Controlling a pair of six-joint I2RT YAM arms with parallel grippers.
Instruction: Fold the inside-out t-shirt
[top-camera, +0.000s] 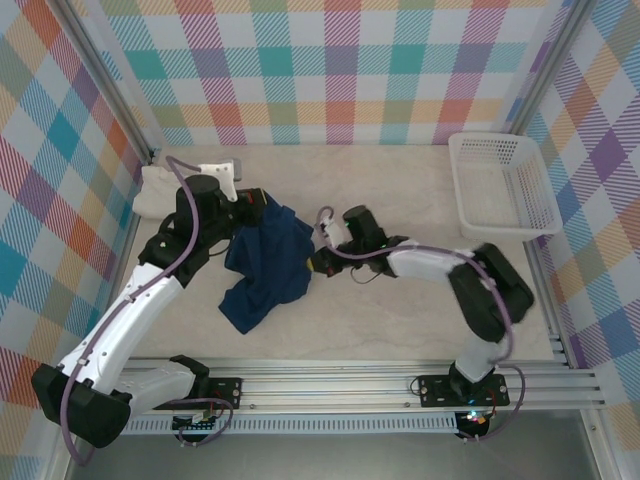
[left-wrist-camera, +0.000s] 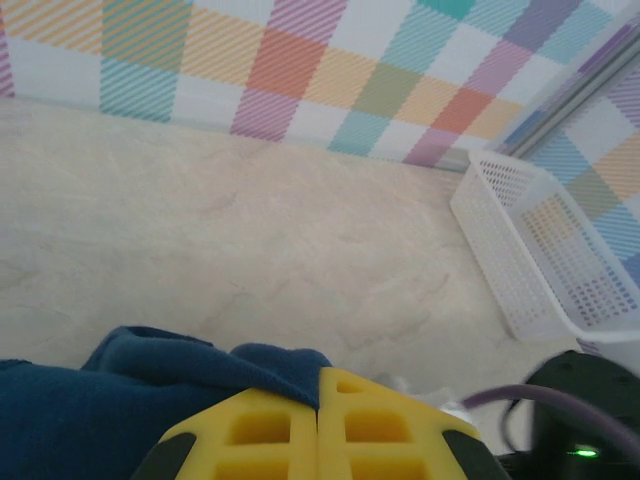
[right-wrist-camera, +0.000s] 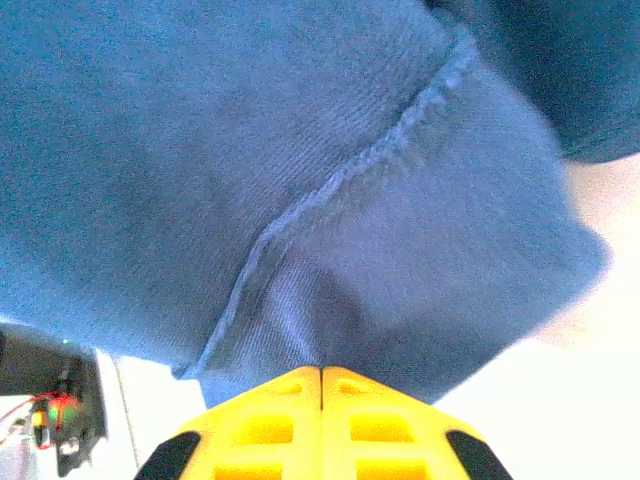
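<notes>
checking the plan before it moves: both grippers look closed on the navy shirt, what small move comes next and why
Probably lift both grips a little and draw them apart. The left gripper and right gripper are each shut on the t-shirt, which hangs from the raised left gripper.

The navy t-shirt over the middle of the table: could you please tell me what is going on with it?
Both arms hold the t-shirt. The left gripper is shut on its far edge, the right gripper on a fold beside a seam at its right side. It hangs in loose folds from the left gripper, not yet spread flat or folded. A white basket stands at the far right.
</notes>
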